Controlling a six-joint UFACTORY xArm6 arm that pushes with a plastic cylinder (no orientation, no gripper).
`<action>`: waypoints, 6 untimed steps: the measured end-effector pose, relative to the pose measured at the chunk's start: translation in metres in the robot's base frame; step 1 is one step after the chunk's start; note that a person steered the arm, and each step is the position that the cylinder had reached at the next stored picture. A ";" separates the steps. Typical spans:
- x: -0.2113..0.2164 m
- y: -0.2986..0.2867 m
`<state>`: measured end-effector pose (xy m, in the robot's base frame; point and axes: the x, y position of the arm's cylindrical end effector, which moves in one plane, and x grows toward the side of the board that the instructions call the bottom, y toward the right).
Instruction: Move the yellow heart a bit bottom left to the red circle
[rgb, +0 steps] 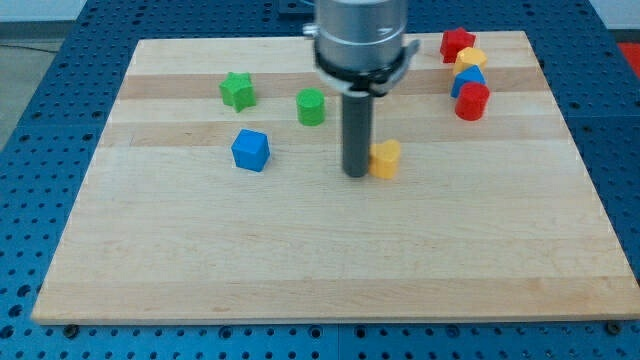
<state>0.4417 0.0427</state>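
A yellow hexagon sits at the view's top right, wedged between a red star (456, 43) above it and a blue block (466, 80) below it. The red circle (472, 101) stands just below the blue block, touching it. My tip (357, 173) rests on the board near the middle, well to the left of and below that cluster. It stands right beside the left side of a second yellow block (385, 158), which looks like a heart.
A green circle (311, 106) stands above and left of my tip. A green star (237, 90) and a blue cube (250, 150) lie further left. The wooden board (300, 260) ends at a blue perforated surround.
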 end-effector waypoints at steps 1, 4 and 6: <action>-0.019 0.039; 0.013 0.064; -0.018 0.091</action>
